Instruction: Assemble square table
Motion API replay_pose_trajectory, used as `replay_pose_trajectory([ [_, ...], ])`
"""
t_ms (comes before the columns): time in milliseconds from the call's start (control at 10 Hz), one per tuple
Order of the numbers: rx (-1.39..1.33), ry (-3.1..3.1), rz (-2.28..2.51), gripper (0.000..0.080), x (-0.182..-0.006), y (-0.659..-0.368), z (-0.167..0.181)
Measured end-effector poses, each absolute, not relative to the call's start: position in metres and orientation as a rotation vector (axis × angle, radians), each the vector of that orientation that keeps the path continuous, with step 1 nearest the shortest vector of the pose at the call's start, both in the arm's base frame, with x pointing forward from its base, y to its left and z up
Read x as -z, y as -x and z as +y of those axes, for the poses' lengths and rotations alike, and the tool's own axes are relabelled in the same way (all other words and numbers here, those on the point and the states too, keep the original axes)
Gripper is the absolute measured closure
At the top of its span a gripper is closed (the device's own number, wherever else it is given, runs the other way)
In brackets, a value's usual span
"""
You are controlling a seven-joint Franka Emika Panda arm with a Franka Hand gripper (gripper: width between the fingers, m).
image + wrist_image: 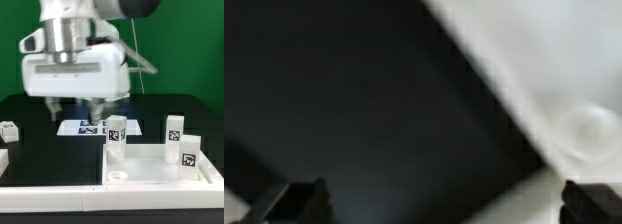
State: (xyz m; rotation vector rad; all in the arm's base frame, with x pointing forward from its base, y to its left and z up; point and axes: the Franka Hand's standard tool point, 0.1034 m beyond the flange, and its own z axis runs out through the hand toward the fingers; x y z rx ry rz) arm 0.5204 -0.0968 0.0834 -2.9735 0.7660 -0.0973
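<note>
The square table's white slab (150,172) lies at the exterior view's lower right, rimmed hollow face up. Three white tagged legs stand upright at it: one at its back-left corner (117,136), one at the back (175,127) and one on the right (187,151). A fourth small white leg (10,130) lies on the black table at the far left. My gripper (76,108) hangs open and empty left of the slab, above the bare black table. In the wrist view the gripper (446,203) holds nothing; its dark fingertips (295,200) stand wide apart over black table and a blurred white surface (544,70).
A long white bar (50,192) runs along the table's front edge, and another white piece (2,158) shows at the left edge. A green backdrop stands behind the arm.
</note>
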Motion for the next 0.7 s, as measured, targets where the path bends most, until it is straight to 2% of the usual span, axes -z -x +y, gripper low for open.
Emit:
replay_pose_trajectory([
  [200,0.004,3.026,0.472,0.015,-0.068,-0.487,-0.139],
  [300,0.019,3.056,0.319,0.015,-0.066,-0.483,-0.153],
  [700,0.032,3.087,-0.095,0.015,-0.067,-0.482,-0.163],
])
